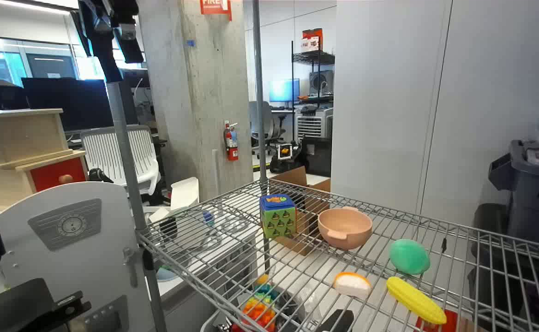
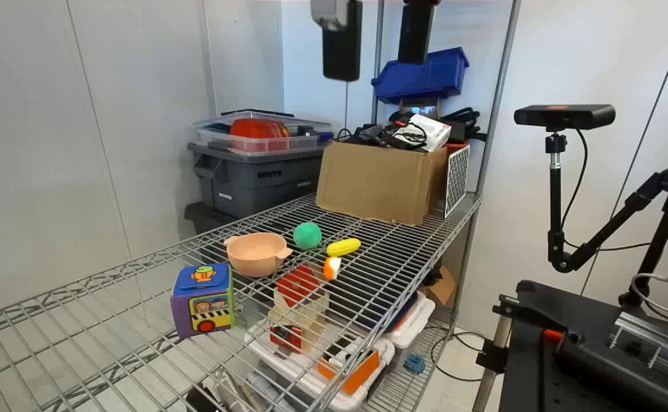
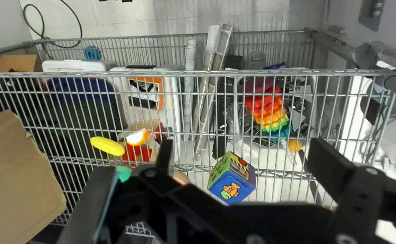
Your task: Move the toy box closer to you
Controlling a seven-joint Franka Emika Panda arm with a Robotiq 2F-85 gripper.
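The toy box (image 1: 278, 217) stands upright on the wire shelf, with a blue lid and green side showing. In an exterior view the toy box (image 2: 203, 302) shows purple and green sides and a bus picture. In the wrist view the toy box (image 3: 232, 181) is seen from above, its lower corner partly hidden by the gripper body. My gripper (image 3: 242, 149) is open with nothing between its fingers. In both exterior views the gripper (image 1: 124, 68) (image 2: 378, 63) hangs high above the shelf, apart from the box.
A pink bowl (image 2: 257, 254) stands beside the toy box. A green ball (image 2: 307, 236), a yellow toy (image 2: 344, 247) and an orange-and-white piece (image 2: 332, 268) lie beyond it. A brown carton (image 2: 374, 180) fills the shelf's far end. Metal posts (image 1: 258, 92) rise at the shelf corners.
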